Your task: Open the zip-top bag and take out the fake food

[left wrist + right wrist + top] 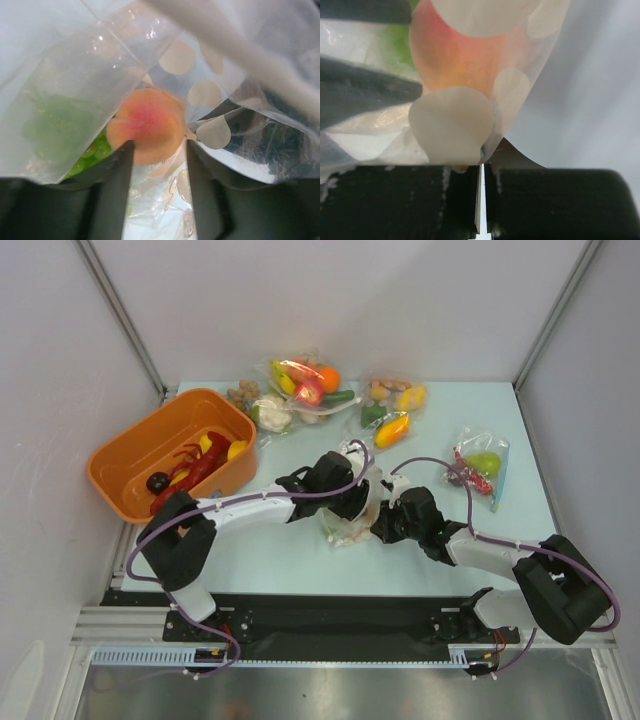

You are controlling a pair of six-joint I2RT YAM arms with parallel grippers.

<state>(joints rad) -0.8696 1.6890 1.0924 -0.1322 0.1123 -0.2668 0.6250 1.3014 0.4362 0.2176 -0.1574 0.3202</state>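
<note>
Slip risk: left end effector (160, 150) spread either side of peach (145, 125), unclamped. Right end effector (482, 175) pinching zip-top bag (70, 65) film on thin hold; possible pull-out, mouth collapsing over peach.

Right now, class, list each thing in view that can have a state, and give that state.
zip-top bag: pinched by the right gripper, food inside.
right gripper: shut on the bag's film.
left gripper: open, fingers either side of the peach.
peach: in the bag.
grape bunch: in the bag.
lobster: out, lying in the orange bin.
</note>
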